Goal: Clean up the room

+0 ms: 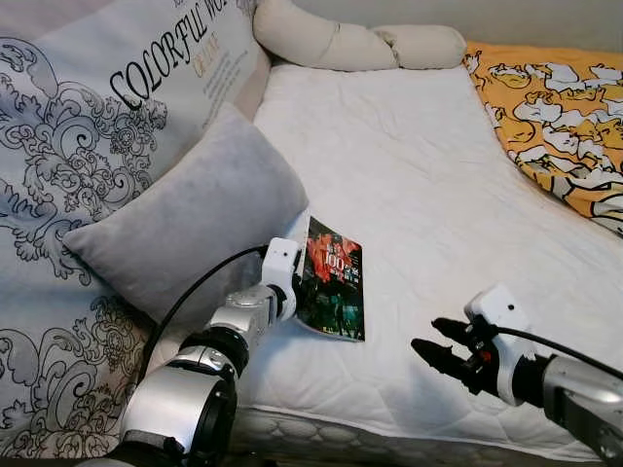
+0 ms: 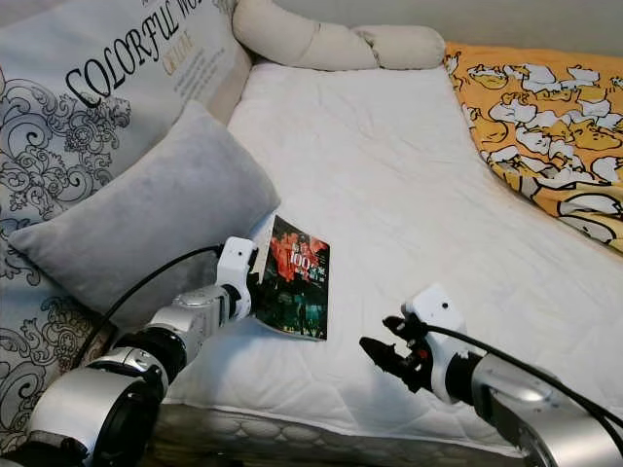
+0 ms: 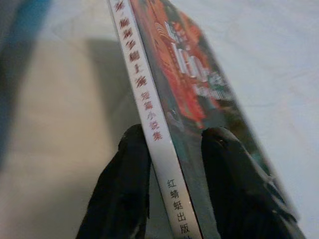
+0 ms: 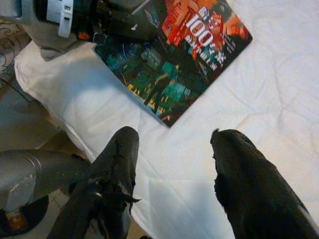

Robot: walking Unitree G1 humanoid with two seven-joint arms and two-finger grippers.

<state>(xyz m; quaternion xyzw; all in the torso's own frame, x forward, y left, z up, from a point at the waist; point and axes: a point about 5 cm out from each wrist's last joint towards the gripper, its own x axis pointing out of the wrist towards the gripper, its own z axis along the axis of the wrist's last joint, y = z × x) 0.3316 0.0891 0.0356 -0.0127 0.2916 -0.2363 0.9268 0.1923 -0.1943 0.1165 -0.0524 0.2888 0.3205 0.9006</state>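
Red-covered book (image 1: 333,280), spine clamped in left gripper (image 3: 169,149) for lifting off bed (image 1: 438,175); right gripper (image 1: 440,348) parted, hovering nearby.

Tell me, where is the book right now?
The book lies on the white mattress near its front edge, just right of the grey pillow. The left end effector pinches its spine edge.
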